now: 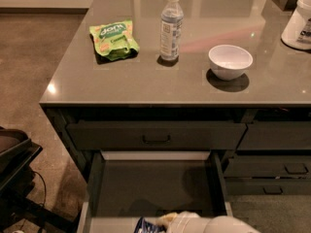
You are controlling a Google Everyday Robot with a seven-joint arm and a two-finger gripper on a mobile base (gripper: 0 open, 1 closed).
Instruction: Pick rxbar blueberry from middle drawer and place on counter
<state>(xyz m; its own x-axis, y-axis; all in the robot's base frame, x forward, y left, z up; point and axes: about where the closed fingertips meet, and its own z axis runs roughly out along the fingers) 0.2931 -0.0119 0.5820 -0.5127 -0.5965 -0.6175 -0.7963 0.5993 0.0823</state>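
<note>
**Worktop and open drawer: findings**

Glossy grey-brown stone worktop [146, 81], straight-edged, sits over dark cabinetry. It carries five items, one of each:

- A crinkled green snack bag [114, 40] lies flat near the left edge.
- A clear plastic bottle [171, 27] with a white cap stands upright at mid-worktop.
- A round white bowl [230, 61] with a smooth finish sits right of the bottle and nearer the front edge.
- A white tub [297, 21] is cut off at the right edge.
- A dark brown box stands at the back right.

Below the front edge the middle drawer [150, 188] stands pulled out. It is shallow, with a matte dark grey floor and a pale rim.

One rxbar blueberry [145, 225], in a dark blue wrapper, shows at the drawer's near end, in the pincer [177, 221]. The pincer is pale and rounded and mostly out of view. It is closed, gripping the bar.

Three dark handles show on closed drawer fronts.
</note>
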